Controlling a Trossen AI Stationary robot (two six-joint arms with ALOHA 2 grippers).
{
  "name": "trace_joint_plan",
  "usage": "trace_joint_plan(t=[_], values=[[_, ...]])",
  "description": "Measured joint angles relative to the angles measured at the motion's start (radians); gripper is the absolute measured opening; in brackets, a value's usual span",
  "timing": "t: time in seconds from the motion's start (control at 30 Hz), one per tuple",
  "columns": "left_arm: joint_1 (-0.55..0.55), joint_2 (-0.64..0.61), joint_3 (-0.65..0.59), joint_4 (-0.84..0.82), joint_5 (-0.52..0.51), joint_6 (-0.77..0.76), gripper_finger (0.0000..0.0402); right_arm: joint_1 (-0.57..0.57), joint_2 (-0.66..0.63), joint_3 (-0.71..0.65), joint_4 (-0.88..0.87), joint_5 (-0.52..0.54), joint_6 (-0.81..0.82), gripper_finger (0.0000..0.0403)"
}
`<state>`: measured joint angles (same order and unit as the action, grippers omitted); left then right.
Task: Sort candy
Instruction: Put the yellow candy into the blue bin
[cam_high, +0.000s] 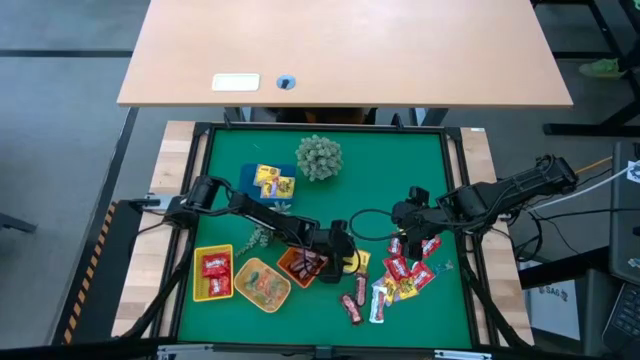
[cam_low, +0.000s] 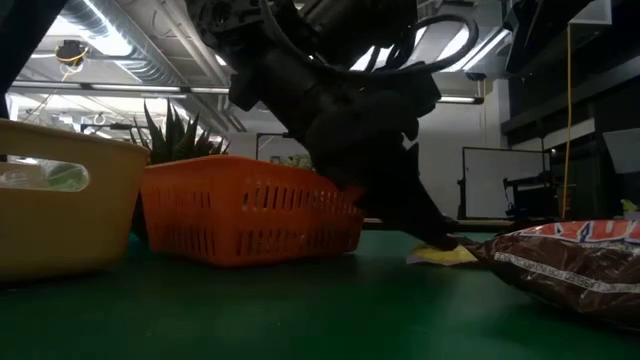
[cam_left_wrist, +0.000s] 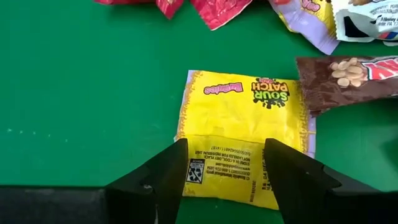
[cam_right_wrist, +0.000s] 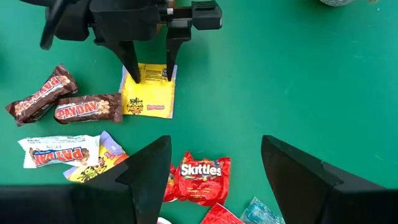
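Left gripper (cam_left_wrist: 225, 171) spread apart astride yellow packet (cam_left_wrist: 244, 134), brown bar (cam_left_wrist: 348, 81) just beside; right gripper (cam_right_wrist: 214, 168) apart, hovering over red packet (cam_right_wrist: 200, 177), open green mat beyond.

Candy and trays along the front part of the bench (cam_high: 420, 160)

Near the front left corner stand three trays in a row: a square tray (cam_high: 213, 276) most to the left, a round tray (cam_high: 262, 285) beside it, and a basket (cam_high: 300, 266) to the right of that. Just right of the basket a sweet packet (cam_left_wrist: 245, 134) lies flat on the bench, with the left gripper (cam_left_wrist: 227, 165) over its edge, one of the fingers (cam_left_wrist: 168, 174) on each side. Right of this packet lie the other sweets (cam_high: 395, 285), scattered toward the front right corner, with the right gripper (cam_high: 420, 235) above them. A plant ball (cam_high: 319, 157) stands near the back edge, with another tray (cam_high: 268, 183) to its left.
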<state>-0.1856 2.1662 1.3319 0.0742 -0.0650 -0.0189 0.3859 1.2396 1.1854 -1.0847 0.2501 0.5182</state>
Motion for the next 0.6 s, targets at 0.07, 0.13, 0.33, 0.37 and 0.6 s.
trace_joint_plan(t=[0.07,0.13,0.33,0.37,0.6], values=[[-0.001,-0.001,0.0,0.0,0.0,0.0,0.0199,0.0,0.0,0.0,0.0,0.0,0.0,0.025],[-0.004,-0.007,0.0,-0.006,0.0,0.001,0.0199,0.0,0.0,0.0,0.0,0.0,0.0,0.025],[-0.005,-0.011,0.001,-0.07,0.011,0.001,0.0199,0.0,0.0,0.0,0.0,0.0,0.0,0.025],[-0.005,-0.013,0.002,-0.097,0.018,-0.004,0.0199,0.0,0.0,0.0,0.0,0.0,0.0,0.025],[0.001,-0.015,0.003,-0.139,0.032,-0.043,0.0184,0.0,0.0,0.0,0.004,0.0,0.0,0.025]])
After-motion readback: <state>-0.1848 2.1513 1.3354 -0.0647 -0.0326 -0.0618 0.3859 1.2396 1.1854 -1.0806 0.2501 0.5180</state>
